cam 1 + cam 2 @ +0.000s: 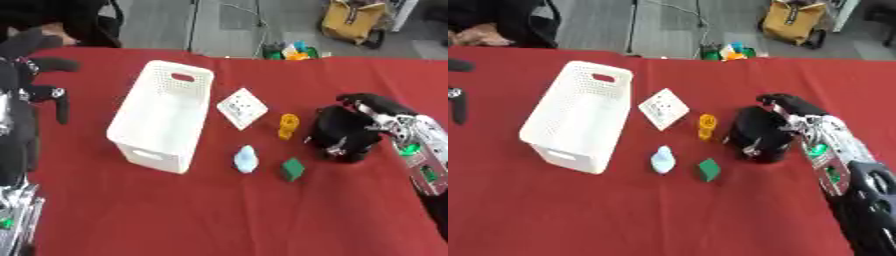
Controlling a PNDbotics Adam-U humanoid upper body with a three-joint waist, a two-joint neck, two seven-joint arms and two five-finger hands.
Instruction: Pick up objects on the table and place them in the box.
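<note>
Green block (pixel 292 169) by pale-blue piece (pixel 246 159) — right hand (pixel 343 134) curled just beside

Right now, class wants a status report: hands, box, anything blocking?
Right hand curled, low on cloth beside orange piece, holding nothing seen. Left hand raised, idle. White box empty. Path unblocked.

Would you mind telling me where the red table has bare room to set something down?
The near table, in front of the white box and the green block, is bare. It is crowded between the box and the right hand: white card, orange piece, pale blue object.
</note>
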